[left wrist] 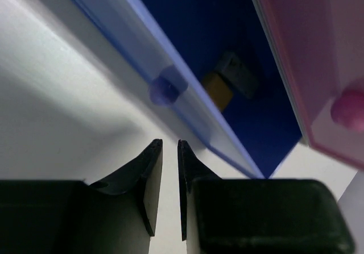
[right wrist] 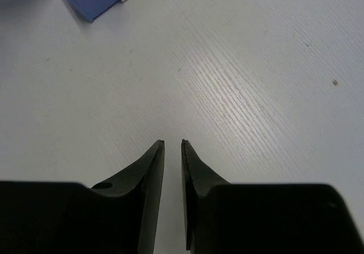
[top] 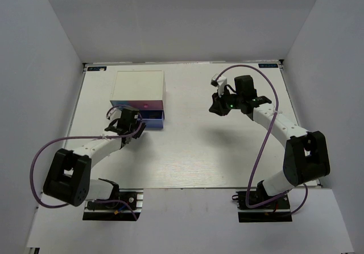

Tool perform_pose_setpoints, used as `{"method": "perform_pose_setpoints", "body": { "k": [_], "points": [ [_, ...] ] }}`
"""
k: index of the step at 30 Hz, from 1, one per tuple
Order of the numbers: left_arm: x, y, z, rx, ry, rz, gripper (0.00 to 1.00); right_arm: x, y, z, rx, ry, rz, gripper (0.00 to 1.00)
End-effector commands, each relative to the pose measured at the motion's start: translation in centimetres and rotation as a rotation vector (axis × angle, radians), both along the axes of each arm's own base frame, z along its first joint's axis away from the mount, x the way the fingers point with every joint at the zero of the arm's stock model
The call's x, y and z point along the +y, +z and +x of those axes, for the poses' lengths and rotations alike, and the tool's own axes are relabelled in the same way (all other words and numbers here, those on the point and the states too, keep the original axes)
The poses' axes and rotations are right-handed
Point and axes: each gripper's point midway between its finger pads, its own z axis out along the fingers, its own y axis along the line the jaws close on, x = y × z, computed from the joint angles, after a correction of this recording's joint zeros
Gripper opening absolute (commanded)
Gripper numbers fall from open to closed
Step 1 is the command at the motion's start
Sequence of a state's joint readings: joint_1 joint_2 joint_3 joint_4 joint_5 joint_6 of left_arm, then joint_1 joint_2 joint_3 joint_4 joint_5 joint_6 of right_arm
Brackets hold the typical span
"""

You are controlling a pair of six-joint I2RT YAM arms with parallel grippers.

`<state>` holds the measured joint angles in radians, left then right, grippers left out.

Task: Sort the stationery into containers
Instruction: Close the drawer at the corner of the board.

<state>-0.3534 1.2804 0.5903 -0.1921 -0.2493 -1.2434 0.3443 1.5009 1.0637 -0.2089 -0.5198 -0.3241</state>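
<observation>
White, faintly grained surface [top: 193, 146] fills the grey-walled cell with no loose stationery in sight, so the step in hand is probably closing the open drawer [left wrist: 227, 21] of the box of drawers [top: 139, 83]. The left jaws are pressed almost together with only a slit between them, pinching nothing. In the wrist view the knob [left wrist: 165, 89] on the light blue front [left wrist: 136, 44] sits at 12 o'clock just past their tips, apparently not touching. A tan eraser [left wrist: 219, 90] and a dark piece [left wrist: 239, 75] lie inside the drawer at 1 o'clock, behind that front and apart from the jaws. To do this well, push squarely on the front beside the knob, straight along the slide and slowly, so the light box does not skid or twist. The right jaws are likewise nearly together and hold nothing. They hang over bare surface well apart from the box, which lies toward 9 o'clock in the overhead view.
</observation>
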Motion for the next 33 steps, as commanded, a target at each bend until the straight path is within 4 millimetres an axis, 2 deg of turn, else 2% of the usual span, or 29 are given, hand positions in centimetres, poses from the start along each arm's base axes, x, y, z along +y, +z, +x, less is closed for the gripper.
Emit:
{"method": "perform_pose_setpoints", "body": {
  "k": [1, 3, 14, 16, 17, 19, 21, 22, 26, 28, 29, 33],
  "points": [
    [-0.6, 1.7, 3.2, -0.061, 0.025, -0.061, 0.28, -0.3, 0.3, -0.1, -0.023, 0.004, -0.006, 0.24],
    [-0.6, 1.3, 3.6, -0.051, 0.027, -0.066, 0.3, -0.4, 0.2, -0.2, -0.027, 0.004, -0.012, 0.24],
    [0.4, 2.5, 6.5, -0.149, 0.123, -0.13, 0.33, -0.6, -0.2, -0.2, -0.026, -0.001, -0.019, 0.24],
    [0.5, 1.6, 6.2, -0.139, 0.135, -0.14, 0.34, -0.5, -0.3, -0.1, -0.019, 0.001, -0.019, 0.24],
    [0.4, 2.1, 6.6, -0.162, 0.141, -0.156, 0.34, -0.4, -0.1, -0.1, -0.024, 0.003, -0.017, 0.24],
    [0.6, 1.7, 6.4, -0.163, 0.162, -0.166, 0.35, -0.4, -0.4, -0.1, -0.016, 0.004, -0.019, 0.24],
    [0.7, 1.7, 6.6, -0.169, 0.179, -0.171, 0.36, -0.5, 0.3, 0.0, -0.034, -0.001, -0.013, 0.24],
    [0.7, 1.5, 6.5, -0.171, 0.186, -0.179, 0.38, -0.4, -0.4, 0.0, -0.016, 0.001, -0.02, 0.24],
    [0.7, 0.9, 6.6, -0.164, 0.2, -0.192, 0.41, -0.5, -0.3, 0.1, -0.018, -0.003, -0.02, 0.24],
    [0.6, 1.4, 7.0, -0.188, 0.206, -0.21, 0.42, -0.4, -0.3, 0.2, -0.019, 0.0, -0.02, 0.24],
    [0.7, 0.7, 6.6, -0.17, 0.207, -0.203, 0.42, -0.4, -0.4, 0.2, -0.017, -0.001, -0.023, 0.24],
    [0.6, 1.0, 6.9, -0.2, 0.228, -0.242, 0.46, -0.4, -0.4, 0.4, -0.019, -0.003, -0.023, 0.24]
  ]
}}
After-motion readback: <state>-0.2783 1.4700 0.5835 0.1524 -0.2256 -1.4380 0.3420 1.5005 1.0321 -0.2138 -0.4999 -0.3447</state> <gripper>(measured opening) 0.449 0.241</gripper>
